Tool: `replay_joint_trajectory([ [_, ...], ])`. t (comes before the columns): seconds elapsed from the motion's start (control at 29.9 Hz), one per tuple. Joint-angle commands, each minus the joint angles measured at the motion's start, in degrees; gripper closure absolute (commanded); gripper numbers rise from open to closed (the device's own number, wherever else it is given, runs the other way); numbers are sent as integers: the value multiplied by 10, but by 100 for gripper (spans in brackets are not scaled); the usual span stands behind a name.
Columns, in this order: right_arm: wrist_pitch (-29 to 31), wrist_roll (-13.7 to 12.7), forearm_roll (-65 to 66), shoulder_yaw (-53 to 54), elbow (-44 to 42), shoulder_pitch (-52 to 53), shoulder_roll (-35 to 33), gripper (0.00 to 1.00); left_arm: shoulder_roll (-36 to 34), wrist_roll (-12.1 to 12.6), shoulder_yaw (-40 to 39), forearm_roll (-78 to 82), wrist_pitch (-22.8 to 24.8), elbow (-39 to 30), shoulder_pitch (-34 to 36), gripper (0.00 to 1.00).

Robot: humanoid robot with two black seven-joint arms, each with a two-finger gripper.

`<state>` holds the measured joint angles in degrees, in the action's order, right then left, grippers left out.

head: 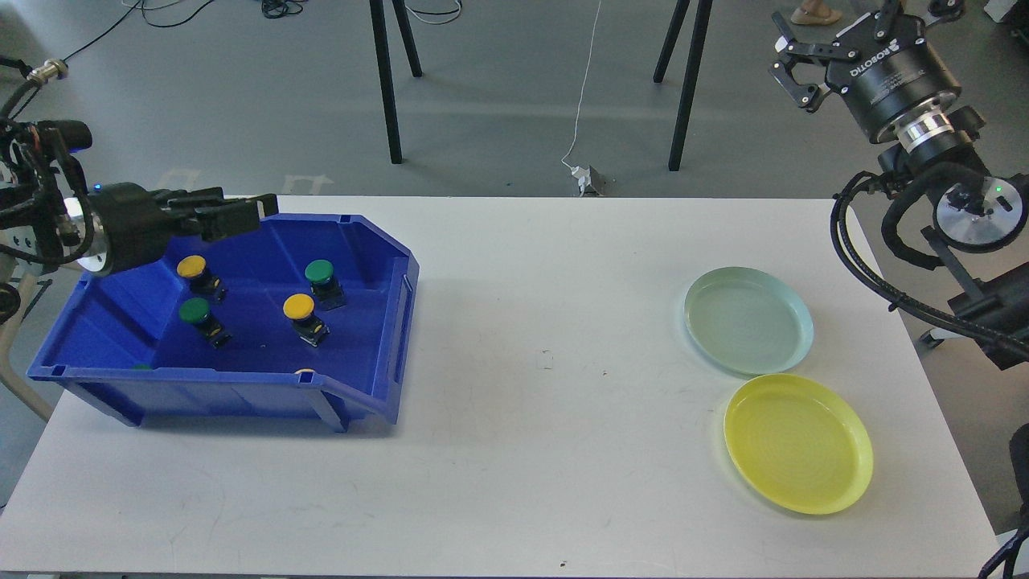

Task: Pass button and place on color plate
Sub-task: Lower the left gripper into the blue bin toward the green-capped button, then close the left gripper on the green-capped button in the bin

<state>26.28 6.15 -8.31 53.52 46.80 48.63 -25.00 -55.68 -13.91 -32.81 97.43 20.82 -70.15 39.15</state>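
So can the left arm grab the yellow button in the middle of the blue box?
Probably yes. The left gripper hangs over the open-topped blue bin, and the yellow button stands apart from the green button behind it, uncovered.

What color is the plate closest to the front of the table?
Yellow. The front plate shows best in the head view, just below the pale green plate.

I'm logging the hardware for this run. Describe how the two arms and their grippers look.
Both are black. The left gripper has long, dark fingers on a round black body with a silver ring, a small blue light and loose black cables behind it. The right gripper sits on a thick black cylinder with white ROBOTIQ lettering, then a shiny metal ring; black hoses loop below, near a silver disc with a green light.
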Motion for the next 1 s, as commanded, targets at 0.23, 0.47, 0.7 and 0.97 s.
replay_joint_trajectory([
  [0.23, 0, 0, 8, -7, -3, -2, 5, 0, 35, -1, 94, 91, -70, 137, -25, 19],
  [0.47, -1, 0, 8, -9, -3, -2, 7, 0, 81, -1, 108, 84, -83, 193, -23, 19],
  [0.7, -1, 0, 8, -9, -2, -2, 6, 0, 117, -1, 109, 84, -88, 236, -20, 19],
  [0.97, -1, -1, 8, -11, -3, 0, 7, 0, 140, -1, 110, 89, -89, 274, -11, 24],
])
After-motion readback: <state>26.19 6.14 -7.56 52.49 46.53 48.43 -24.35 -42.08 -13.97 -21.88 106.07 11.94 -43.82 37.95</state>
